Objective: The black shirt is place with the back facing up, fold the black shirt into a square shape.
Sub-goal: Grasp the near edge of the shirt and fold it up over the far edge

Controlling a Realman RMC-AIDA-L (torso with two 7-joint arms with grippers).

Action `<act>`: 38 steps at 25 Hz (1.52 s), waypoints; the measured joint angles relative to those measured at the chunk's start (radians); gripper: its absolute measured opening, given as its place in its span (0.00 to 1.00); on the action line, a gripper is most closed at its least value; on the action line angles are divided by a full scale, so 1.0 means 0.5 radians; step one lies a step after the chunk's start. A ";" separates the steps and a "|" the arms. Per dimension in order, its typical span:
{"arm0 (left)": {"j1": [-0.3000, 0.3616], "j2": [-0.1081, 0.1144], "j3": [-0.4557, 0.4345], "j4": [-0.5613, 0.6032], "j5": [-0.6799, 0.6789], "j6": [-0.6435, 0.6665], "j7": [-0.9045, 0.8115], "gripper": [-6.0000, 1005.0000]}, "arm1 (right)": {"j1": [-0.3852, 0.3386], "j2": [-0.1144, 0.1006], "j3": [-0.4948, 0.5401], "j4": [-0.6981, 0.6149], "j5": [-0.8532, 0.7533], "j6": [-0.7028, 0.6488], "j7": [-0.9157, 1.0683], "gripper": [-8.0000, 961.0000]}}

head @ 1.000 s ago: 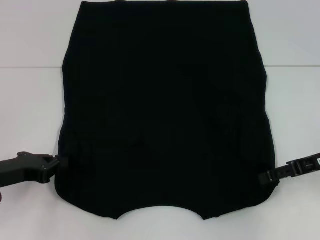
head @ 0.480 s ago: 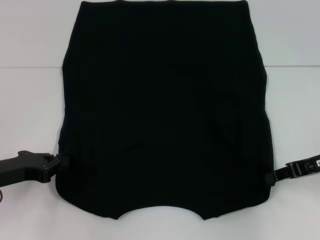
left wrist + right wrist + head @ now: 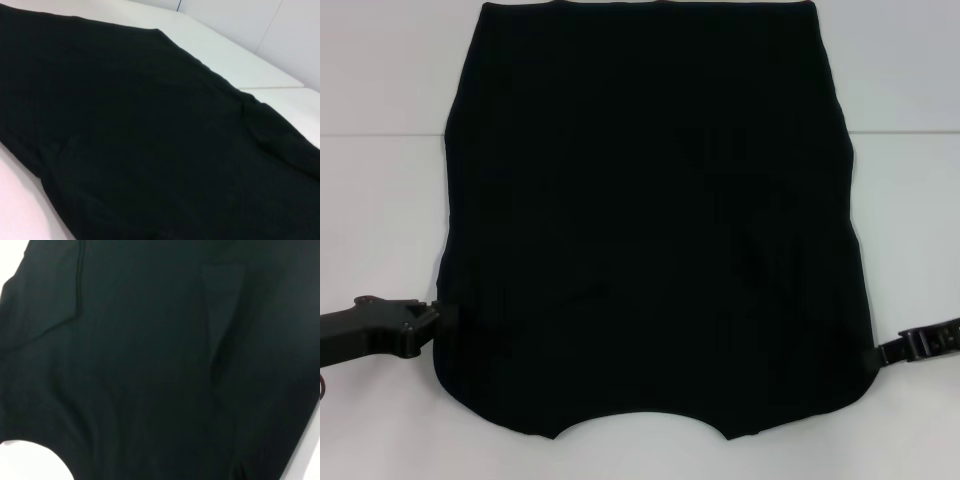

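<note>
Both grippers have barely moved since earlier; left gripper (image 3: 432, 322) and right gripper (image 3: 876, 354) touch the black shirt (image 3: 650, 220) edges, jaws' state unclear.

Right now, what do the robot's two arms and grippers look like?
In the head view the left gripper is chunky matte black with an angular, blocky housing on a thick black arm. The right gripper is black too, slimmer, with a ridged, segmented link. No markings are legible on either.

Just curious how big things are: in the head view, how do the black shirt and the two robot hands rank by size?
1. Plain black cloth shirt, by far the largest.
2. Left black hand.
3. Right black hand, which shows less; both hands are partly cut off at the shirt's edges, so their order is unsure.
</note>
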 joint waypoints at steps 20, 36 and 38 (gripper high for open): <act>0.082 0.039 -0.233 0.073 0.003 0.515 -0.220 0.03 | -0.276 -0.060 0.498 -0.034 0.008 -0.303 -0.530 0.07; 0.323 -0.011 -0.243 0.108 0.052 0.966 -0.228 0.03 | -0.588 -0.139 0.842 -0.078 0.005 -0.708 -1.064 0.07; 0.340 -0.019 -0.243 0.131 0.070 1.026 -0.228 0.03 | -0.602 -0.141 0.853 -0.083 0.006 -0.731 -1.080 0.07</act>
